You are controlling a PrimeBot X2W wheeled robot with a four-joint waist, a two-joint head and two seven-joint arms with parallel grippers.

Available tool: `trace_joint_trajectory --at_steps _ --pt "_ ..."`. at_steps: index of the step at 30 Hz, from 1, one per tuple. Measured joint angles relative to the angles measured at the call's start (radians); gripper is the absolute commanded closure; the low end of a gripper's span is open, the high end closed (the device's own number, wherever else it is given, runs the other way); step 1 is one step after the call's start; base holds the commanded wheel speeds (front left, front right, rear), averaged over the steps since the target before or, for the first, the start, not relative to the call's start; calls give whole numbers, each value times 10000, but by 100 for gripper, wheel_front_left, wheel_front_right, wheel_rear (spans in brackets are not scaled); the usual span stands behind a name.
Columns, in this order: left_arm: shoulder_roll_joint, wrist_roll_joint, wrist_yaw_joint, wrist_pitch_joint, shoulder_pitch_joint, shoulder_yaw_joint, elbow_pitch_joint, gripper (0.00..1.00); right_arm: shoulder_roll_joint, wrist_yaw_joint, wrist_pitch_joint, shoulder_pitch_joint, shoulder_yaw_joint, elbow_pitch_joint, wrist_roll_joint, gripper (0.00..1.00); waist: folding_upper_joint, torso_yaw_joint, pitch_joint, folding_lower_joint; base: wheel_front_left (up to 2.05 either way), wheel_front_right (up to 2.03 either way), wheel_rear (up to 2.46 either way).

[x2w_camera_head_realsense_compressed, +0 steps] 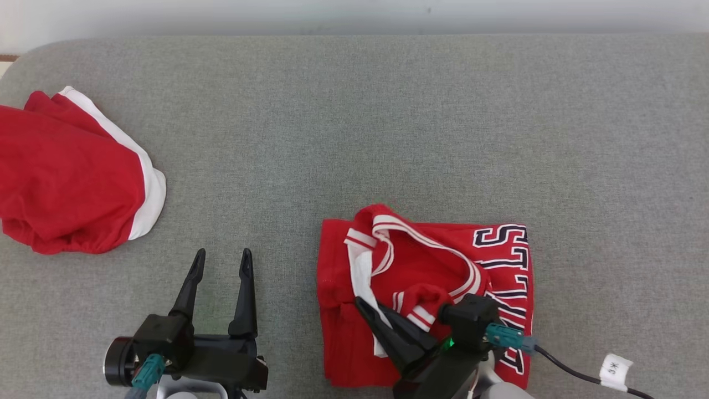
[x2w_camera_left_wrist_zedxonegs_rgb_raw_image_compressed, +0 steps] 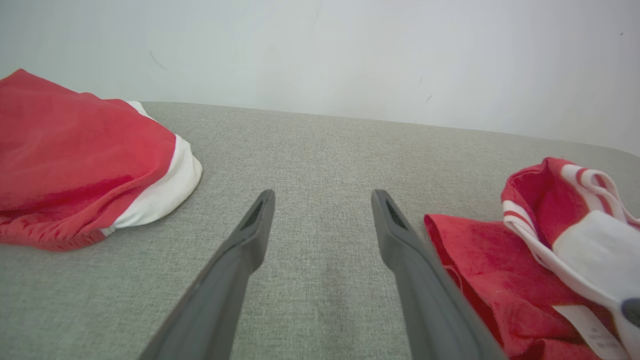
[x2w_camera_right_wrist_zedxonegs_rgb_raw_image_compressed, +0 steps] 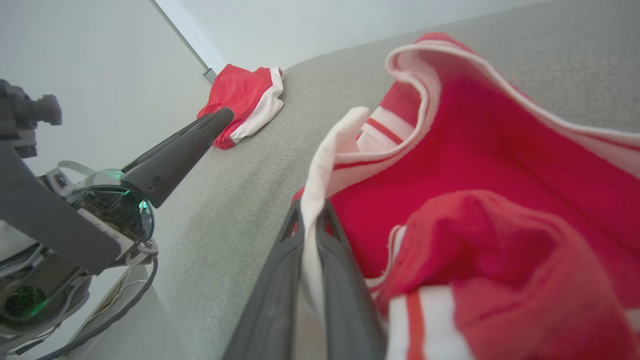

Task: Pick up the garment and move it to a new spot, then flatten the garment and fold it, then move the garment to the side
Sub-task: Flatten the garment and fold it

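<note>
At the far left a red cloth [x2w_camera_head_realsense_compressed: 72, 177] is lying bunched on the grey surface [x2w_camera_head_realsense_compressed: 354, 111], and right of it the left gripper [x2w_camera_head_realsense_compressed: 222, 254] is hovering with its fingers spread apart, gripping nothing. Further right the jersey [x2w_camera_head_realsense_compressed: 432, 266] is lying as a folded, roughly square packet just beside that gripper. The right gripper [x2w_camera_head_realsense_compressed: 360, 302] is sitting over its near left part, clamped on a white strip [x2w_camera_right_wrist_zedxonegs_rgb_raw_image_compressed: 320, 165] of trim, so the right arm is looking the nearer one for sliding it aside. Dark block letters [x2w_camera_head_realsense_compressed: 501, 238] are running down the jersey's right edge, seemingly an S and a T, and a white tag [x2w_camera_head_realsense_compressed: 615, 368] on the cable [x2w_camera_head_realsense_compressed: 570, 371] is carrying a mark too small to read.
</note>
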State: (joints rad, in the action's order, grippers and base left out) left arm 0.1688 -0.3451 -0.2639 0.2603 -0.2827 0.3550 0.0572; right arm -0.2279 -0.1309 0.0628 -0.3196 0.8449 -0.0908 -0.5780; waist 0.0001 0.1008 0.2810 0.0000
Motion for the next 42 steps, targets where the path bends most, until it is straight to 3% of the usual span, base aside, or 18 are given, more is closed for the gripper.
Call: trace_joint_trajectory --at_steps 4,5,6,7,12,21,27,42 --pt "-50 50 71 0 -12 -44 29 0 8 0 144 -208 313 -337 -148 100 -1 7 25 0 0 0 0" --pt "-71 61 73 0 -13 -52 35 0 21 0 186 -243 343 -403 -192 65 -1 10 27 0 0 0 0" --pt "-92 79 79 0 -14 -58 44 0 46 0 222 -258 399 -441 -270 20 0 13 26 0 0 0 0" --pt "-109 90 84 0 -14 -67 50 0 73 2 251 -272 481 -447 -399 0 -1 14 22 0 0 0 0" --pt "-150 117 132 0 -14 -123 96 0 107 0 408 -364 834 -90 -738 0 -1 -1 -27 0 0 0 0" --pt "-165 169 171 0 25 -224 155 0 -374 0 1070 -401 1043 1737 -965 0 -1 -132 -223 0 0 0 0" --pt "-65 255 163 0 142 -274 176 0 -483 0 1501 -98 -506 2266 -539 0 -1 -241 -451 0 0 0 0" --pt "466 401 -27 -192 585 -314 -186 0 -418 0 1480 1586 -5252 2111 1476 0 -1 -435 -1242 -1 0 0 0"
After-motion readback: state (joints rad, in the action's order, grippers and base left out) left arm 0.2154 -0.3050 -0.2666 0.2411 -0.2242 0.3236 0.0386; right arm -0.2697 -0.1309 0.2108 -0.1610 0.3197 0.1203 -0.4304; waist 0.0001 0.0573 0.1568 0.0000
